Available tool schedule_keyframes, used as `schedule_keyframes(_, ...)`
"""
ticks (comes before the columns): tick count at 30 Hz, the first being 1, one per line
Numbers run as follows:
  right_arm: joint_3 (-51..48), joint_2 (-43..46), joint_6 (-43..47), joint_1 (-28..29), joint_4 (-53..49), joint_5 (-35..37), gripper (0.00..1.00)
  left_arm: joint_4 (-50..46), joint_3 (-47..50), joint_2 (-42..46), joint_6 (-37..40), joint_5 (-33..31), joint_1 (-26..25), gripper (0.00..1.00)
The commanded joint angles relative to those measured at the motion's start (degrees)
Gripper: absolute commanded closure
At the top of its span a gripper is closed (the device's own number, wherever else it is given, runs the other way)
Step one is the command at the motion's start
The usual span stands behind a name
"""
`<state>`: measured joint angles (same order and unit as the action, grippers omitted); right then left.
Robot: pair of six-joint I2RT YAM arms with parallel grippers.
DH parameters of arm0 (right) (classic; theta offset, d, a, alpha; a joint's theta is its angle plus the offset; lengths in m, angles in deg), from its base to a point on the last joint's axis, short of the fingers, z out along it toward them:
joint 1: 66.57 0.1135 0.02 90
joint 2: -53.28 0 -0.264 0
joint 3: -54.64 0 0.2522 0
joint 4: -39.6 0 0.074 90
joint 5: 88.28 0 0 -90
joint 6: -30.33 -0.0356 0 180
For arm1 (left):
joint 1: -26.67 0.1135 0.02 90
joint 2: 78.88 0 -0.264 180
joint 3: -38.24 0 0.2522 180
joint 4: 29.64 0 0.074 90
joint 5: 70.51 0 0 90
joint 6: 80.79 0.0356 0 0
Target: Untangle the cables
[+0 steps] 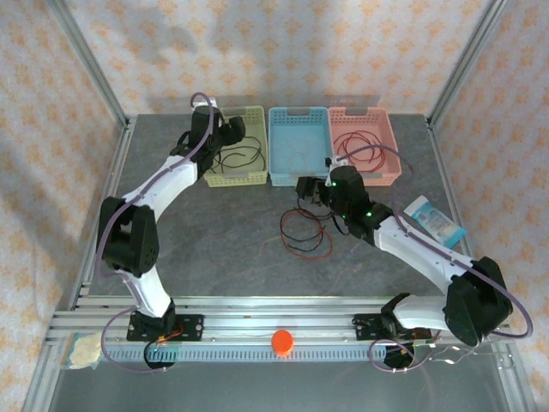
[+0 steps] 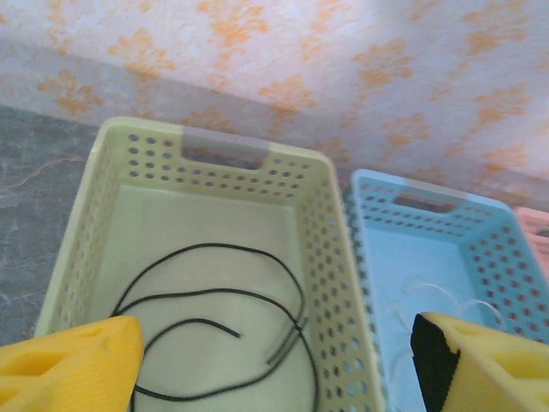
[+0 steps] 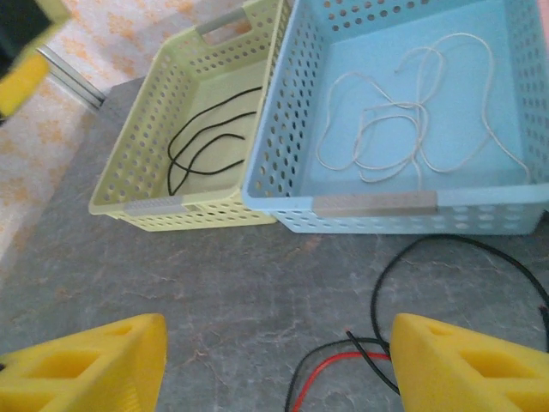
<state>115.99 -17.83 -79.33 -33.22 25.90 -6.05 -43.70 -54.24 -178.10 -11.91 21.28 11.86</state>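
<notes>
Sorting step: black cable point(image 2: 225, 246) lies in yellow basket point(image 2: 129, 154) under left gripper point(image 2: 274, 369), spread, empty. Right gripper point(image 3: 279, 360), spread, empty, hovers over red-black tangle point(image 1: 306, 233) on table point(image 1: 214, 232). Next, likely: pinch one strand, draw free.

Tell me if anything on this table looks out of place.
Yes: a red and black cable tangle lies on the table in front of the blue basket, unlike the black cable inside the yellow basket. A blue-white packet also lies loose at the right.
</notes>
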Motion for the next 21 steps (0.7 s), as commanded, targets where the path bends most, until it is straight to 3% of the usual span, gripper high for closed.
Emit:
schedule_keyframes(1, -1.45, 2.89, 0.34, 0.32, -2.44, 4.33, 0.31, 1.53, 5.03, 5.31, 1.12, -2.97, -2.71, 0.17)
schedule_keyframes(13, -1.21, 2.24, 0.67, 0.32, -17.15, 5.57, 0.33, 1.79, 24.18, 22.63, -2.5, -2.7, -8.75, 0.2)
schedule_keyframes(21, -0.19, -3.15, -0.61, 0.23, -22.52, 5.95, 0.35, 0.95, 30.78, 24.69, -6.11, -0.94, -17.75, 0.22)
